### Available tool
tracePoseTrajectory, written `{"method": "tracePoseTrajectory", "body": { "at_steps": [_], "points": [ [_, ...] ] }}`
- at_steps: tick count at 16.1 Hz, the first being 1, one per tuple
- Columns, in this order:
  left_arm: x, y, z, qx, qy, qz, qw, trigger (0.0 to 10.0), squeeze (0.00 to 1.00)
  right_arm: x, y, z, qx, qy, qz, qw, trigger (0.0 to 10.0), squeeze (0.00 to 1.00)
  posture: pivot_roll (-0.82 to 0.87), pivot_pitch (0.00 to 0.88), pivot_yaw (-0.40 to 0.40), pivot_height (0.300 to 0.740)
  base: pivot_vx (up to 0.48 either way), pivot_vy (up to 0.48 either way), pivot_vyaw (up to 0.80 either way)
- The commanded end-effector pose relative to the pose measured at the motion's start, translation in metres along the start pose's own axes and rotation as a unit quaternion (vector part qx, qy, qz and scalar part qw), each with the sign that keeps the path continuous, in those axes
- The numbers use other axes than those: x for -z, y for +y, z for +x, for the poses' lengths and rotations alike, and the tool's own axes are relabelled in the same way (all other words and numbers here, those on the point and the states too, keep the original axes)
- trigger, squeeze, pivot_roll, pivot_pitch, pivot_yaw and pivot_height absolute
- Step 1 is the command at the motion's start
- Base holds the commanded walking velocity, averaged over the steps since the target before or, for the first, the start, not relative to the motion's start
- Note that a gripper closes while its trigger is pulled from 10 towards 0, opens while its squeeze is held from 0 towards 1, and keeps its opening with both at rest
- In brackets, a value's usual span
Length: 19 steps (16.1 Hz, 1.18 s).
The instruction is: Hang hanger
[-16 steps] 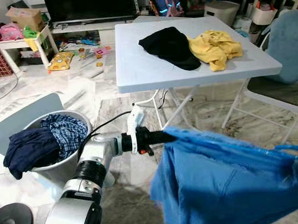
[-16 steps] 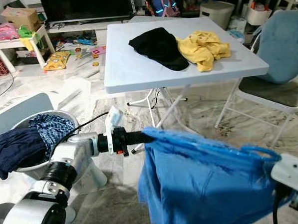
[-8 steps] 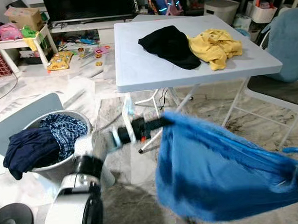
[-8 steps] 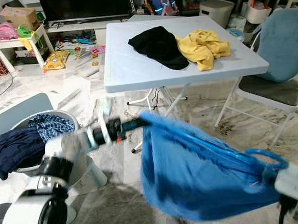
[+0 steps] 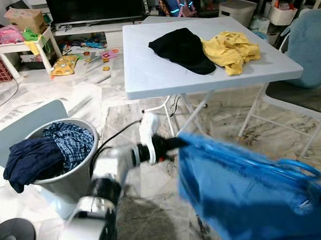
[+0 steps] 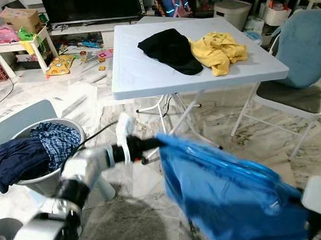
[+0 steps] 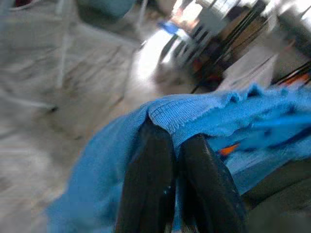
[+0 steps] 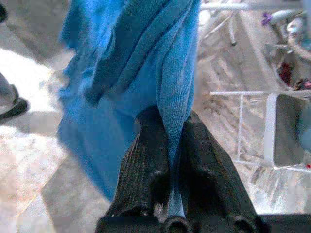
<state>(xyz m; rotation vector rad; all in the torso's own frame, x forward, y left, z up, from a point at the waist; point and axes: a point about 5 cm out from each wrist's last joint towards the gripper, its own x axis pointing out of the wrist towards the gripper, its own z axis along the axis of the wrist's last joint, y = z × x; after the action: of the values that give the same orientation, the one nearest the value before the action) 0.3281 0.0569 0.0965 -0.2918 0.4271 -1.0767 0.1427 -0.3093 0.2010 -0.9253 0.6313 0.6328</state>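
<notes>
The blue shirt [image 5: 250, 196] hangs in the air in front of the robot, low over the marble floor [image 5: 230, 116] and nearer than the white table [image 5: 158, 71], stretched between the two grippers. The left gripper [image 7: 167, 145] reaches out from the silver left arm [image 5: 107, 174] and pinches the shirt's upper left corner; in the left wrist view its two black fingers [image 7: 146, 179] are pressed together with a hemmed fold of blue cloth caught between their tips. The right gripper [image 8: 167, 128] holds the shirt's other end at the lower right; in the right wrist view its fingers [image 8: 146, 155] are clamped on a bunched fold of the cloth, which drapes away beyond them. A blue hanger [image 5: 292, 169] sits along the shirt's top edge, its loop showing near the right end, blurred. From the left gripper the cloth slopes down to the right.

To the robot's left a grey bin [image 5: 72, 181] stands on the floor, holding a dark navy garment [image 5: 31, 161] that spills over its rim and a blue checked shirt [image 5: 70, 143] beside it. On the table lie a black garment [image 5: 183, 49] and a yellow one [image 5: 232, 51], touching each other. A chair [image 5: 303, 75] with a blue back stands at the table's right side. Further back are a TV [image 5: 95, 6] and scattered toys [image 5: 87, 56] on the floor.
</notes>
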Motion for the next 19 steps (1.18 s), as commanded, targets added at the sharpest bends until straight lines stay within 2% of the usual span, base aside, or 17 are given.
{"method": "tracePoseTrajectory", "body": {
  "at_steps": [1, 6, 8, 9, 10, 12, 14, 15, 17, 18, 19],
  "points": [
    [0.0, -0.012, 0.013, 0.024, 0.012, 0.034, 0.999, 10.0, 1.0, -0.014, 0.0, 0.002, 0.006, -0.037, -0.019, 0.999, 10.0, 0.0, -0.09, 0.0, -0.018, 0.74, 0.0, 0.0, 0.0],
    [0.01, -0.015, 0.017, 0.019, 0.007, 0.057, 0.998, 10.0, 1.0, -0.019, -0.004, 0.009, 0.025, -0.059, 0.004, 0.998, 10.0, 0.0, -0.09, 0.0, -0.02, 0.74, 0.0, 0.0, 0.0],
    [0.012, -0.018, 0.017, 0.043, 0.009, 0.061, 0.997, 10.0, 1.0, -0.02, -0.004, 0.011, 0.027, -0.062, 0.007, 0.998, 10.0, 0.0, -0.09, 0.0, -0.021, 0.74, 0.0, 0.0, 0.0],
    [0.01, -0.016, 0.018, 0.016, 0.007, 0.128, 0.992, 10.0, 1.0, -0.023, -0.006, 0.014, 0.033, -0.073, 0.019, 0.997, 10.0, 0.0, -0.09, 0.0, -0.021, 0.74, 0.0, 0.0, 0.0],
    [0.008, -0.017, 0.018, 0.015, -0.002, 0.135, 0.991, 10.0, 1.0, -0.023, -0.007, 0.016, 0.039, -0.071, 0.018, 0.997, 10.0, 0.0, -0.09, 0.0, -0.021, 0.74, 0.0, 0.0, 0.0],
    [0.005, -0.023, 0.019, 0.049, -0.02, 0.122, 0.991, 10.0, 1.0, -0.024, -0.01, 0.021, 0.049, -0.066, 0.01, 0.997, 10.0, 0.0, -0.08, 0.0, -0.022, 0.74, 0.0, 0.0, 0.0],
    [0.01, -0.027, 0.017, 0.08, -0.002, 0.124, 0.989, 10.0, 1.0, -0.023, -0.016, 0.023, 0.067, -0.068, 0.021, 0.995, 10.0, 0.0, -0.08, 0.0, -0.022, 0.74, 0.0, 0.0, 0.0],
    [0.014, -0.028, 0.016, 0.098, 0.006, 0.105, 0.99, 10.0, 1.0, -0.025, -0.017, 0.023, 0.064, -0.072, 0.02, 0.995, 10.0, 0.0, -0.08, 0.0, -0.021, 0.74, 0.0, 0.0, 0.0],
    [0.003, -0.022, 0.018, 0.06, -0.032, 0.094, 0.993, 10.0, 1.0, -0.027, -0.011, 0.021, 0.045, -0.082, 0.026, 0.995, 10.0, 0.0, -0.09, 0.0, -0.021, 0.74, 0.0, 0.0, 0.0],
    [-0.005, -0.018, 0.017, 0.036, -0.045, 0.106, 0.993, 10.0, 1.0, -0.023, -0.014, 0.021, 0.058, -0.069, 0.03, 0.995, 10.0, 0.0, -0.09, 0.0, -0.021, 0.74, 0.0, 0.0, 0.0],
    [-0.01, -0.018, 0.016, 0.051, -0.048, 0.1, 0.992, 10.0, 1.0, -0.02, -0.017, 0.021, 0.066, -0.061, 0.031, 0.995, 10.0, 0.0, -0.09, 0.0, -0.021, 0.74, 0.0, 0.0, 0.0]
  ]
}}
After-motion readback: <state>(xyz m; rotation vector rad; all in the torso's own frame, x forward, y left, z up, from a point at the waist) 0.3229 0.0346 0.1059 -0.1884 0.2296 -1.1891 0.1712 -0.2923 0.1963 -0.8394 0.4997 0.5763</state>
